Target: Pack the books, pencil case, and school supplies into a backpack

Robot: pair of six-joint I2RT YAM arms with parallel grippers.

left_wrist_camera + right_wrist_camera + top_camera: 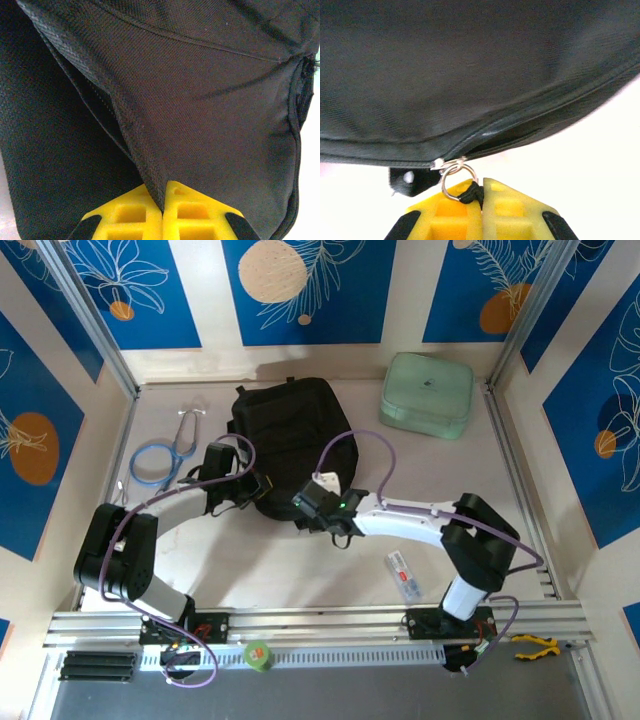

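Against the near edge of the black backpack [285, 435], mid-table, both my grippers meet the bag. My left gripper [163, 195] is pinched tight on a raised ridge of its fabric. My right gripper [481, 189] is closed on the short black cord [470, 192] of the zip pull, just below its metal ring [451, 181]. The pencil case [403, 575] lies well apart, near and right, close to my right arm's base. From above, my wrists cover the bag's near rim, so neither grip can be made out there. Up close, the bag is only partly in view and the zip can be seen. Its cloth is coarse, woven, soft and creased. My yellow finger pads [130, 216] have square hollows, and the case is slim and translucent.
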